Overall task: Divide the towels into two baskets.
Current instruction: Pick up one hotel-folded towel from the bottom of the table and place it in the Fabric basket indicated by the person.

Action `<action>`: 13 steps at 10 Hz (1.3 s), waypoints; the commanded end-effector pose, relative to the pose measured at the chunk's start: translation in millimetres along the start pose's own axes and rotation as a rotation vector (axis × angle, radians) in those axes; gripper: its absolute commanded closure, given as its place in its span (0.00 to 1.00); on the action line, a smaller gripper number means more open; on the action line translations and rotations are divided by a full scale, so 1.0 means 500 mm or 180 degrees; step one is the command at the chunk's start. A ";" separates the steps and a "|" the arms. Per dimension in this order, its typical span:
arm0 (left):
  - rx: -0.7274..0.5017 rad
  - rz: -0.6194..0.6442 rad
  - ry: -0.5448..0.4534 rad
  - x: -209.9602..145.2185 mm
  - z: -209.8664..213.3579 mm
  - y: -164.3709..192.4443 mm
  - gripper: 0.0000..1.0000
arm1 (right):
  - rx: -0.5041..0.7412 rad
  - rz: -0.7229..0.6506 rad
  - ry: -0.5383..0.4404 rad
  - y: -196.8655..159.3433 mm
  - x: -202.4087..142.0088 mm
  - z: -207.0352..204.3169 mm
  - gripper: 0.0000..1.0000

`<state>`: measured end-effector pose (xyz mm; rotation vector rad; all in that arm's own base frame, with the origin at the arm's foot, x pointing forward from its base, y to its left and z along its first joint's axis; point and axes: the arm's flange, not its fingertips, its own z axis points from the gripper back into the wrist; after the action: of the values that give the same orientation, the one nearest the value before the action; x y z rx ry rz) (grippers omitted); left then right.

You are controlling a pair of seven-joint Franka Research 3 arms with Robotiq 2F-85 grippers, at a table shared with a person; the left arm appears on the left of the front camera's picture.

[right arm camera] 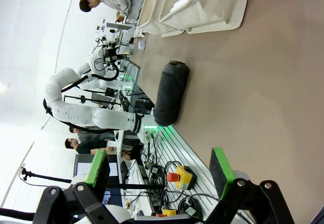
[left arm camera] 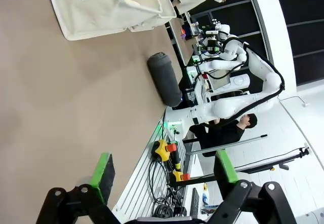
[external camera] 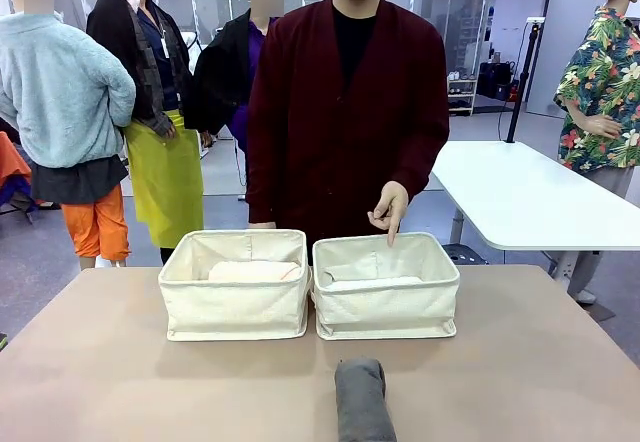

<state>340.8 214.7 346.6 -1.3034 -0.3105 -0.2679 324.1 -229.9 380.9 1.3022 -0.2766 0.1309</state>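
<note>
Lying well ahead of the wide-open, empty left gripper point(left arm camera: 161, 176) (right gripper point(right arm camera: 161, 171) likewise): seemingly untouched dark grey towel point(left arm camera: 164, 78).

We see 2 baskets point(external camera: 236, 307) of matt cream canvas, soft-walled, on a smooth matt beige tabletop point(external camera: 120, 382). The dark grey towel point(external camera: 360, 400) looks like soft, fuzzy cloth. Each claw point(left arm camera: 161, 176) carries matt green pads point(left arm camera: 103, 176).

Front view: looked level across the table point(external camera: 90, 362) toward the person at 12 o'clock.
Wrist views: rolled sideways, low above the tabletop.
Shared: dark grey towel point(external camera: 360, 399) point(left arm camera: 164, 78) point(right arm camera: 171, 92) and baskets point(external camera: 385, 287) point(left arm camera: 101, 11) point(right arm camera: 202, 6).
</note>
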 end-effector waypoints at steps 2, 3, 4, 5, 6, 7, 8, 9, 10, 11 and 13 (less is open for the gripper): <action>-0.0007 -0.0003 -0.0027 -0.007 0.002 -0.001 0.00 | -0.0044 0.0013 0.0018 0.005 -0.006 0.003 0.00; -0.0007 -0.0003 -0.0027 -0.007 0.002 -0.001 0.00 | 0.0000 0.0000 0.0000 0.000 0.000 0.000 0.00; -0.0007 -0.0003 -0.0027 -0.007 0.002 -0.001 0.00 | 0.0103 0.0022 0.0263 0.027 0.014 -0.043 0.00; -0.0007 -0.0003 -0.0027 -0.007 0.002 -0.001 0.00 | 0.0084 -0.0144 0.0300 0.048 0.042 -0.104 0.00; -0.0007 -0.0003 -0.0027 -0.007 0.002 -0.001 0.00 | -0.0009 -0.0336 0.0321 0.063 0.064 -0.178 0.00; -0.0007 -0.0003 -0.0027 -0.007 0.002 -0.001 0.00 | -0.0123 -0.0491 0.0423 0.078 0.071 -0.260 0.00; -0.0007 -0.0003 -0.0027 -0.007 0.002 -0.001 0.00 | -0.0138 -0.0623 0.0419 0.084 0.066 -0.322 0.00; -0.0007 -0.0003 -0.0027 -0.007 0.002 -0.001 0.00 | -0.0142 -0.0746 0.0368 0.081 0.055 -0.375 0.00; -0.0007 -0.0003 -0.0027 -0.007 0.002 -0.001 0.00 | -0.0168 -0.0842 0.0304 0.075 0.044 -0.426 0.00; -0.0007 -0.0003 -0.0027 -0.007 0.002 -0.001 0.00 | -0.0278 -0.0899 0.0361 0.072 0.028 -0.481 0.00; -0.0007 -0.0003 -0.0027 -0.007 0.002 -0.001 0.00 | -0.0572 -0.0890 0.0614 0.071 -0.011 -0.574 0.00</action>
<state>340.1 215.6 346.4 -1.3033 -0.3118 -0.2652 372.5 28.2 349.3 1.1852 0.0270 0.0105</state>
